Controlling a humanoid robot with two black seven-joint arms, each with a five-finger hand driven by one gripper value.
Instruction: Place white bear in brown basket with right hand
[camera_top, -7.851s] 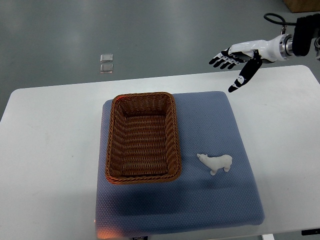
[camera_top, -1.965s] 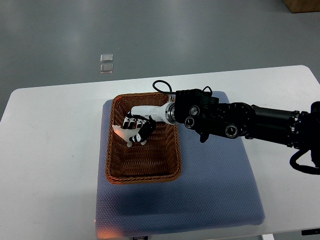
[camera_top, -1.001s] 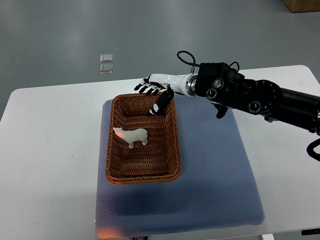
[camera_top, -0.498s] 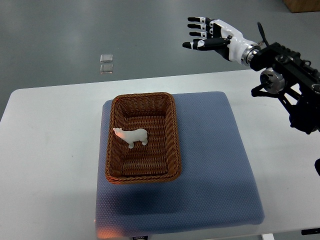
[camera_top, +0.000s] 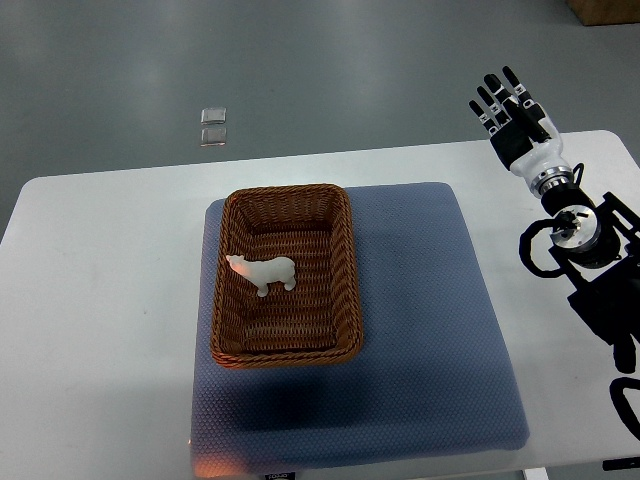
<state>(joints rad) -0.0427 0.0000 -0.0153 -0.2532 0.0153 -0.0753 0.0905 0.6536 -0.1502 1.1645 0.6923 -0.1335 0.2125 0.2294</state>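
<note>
The right hand (camera_top: 515, 120) is now hovering at the far right edge of the tabletop (camera_top: 110, 300), well apart from the basket (camera_top: 285, 275), with its fingers (camera_top: 497, 95) spread straight and holding nothing. A second ago it was hanging just over the far rim of the basket, and half a second ago it was already lifting up and away beyond the tabletop's far edge; now it is swinging back toward the right side, palm turned outward. Two seconds ago the fingers were wrapped around the bear inside the basket, so the release is done.

The white bear (camera_top: 263, 271) is lying inside the basket, on the woven floor toward its left wall, and it is not moving between the last three views. Judging from that, the task is looking complete, with only the arm's retreat left to finish.

The bear's long axis is running across the basket, roughly left to right in the picture. Its head is pointing left toward the near wall, its legs toward the robot's side.

The basket is sitting on a blue mat (camera_top: 420, 330).
</note>
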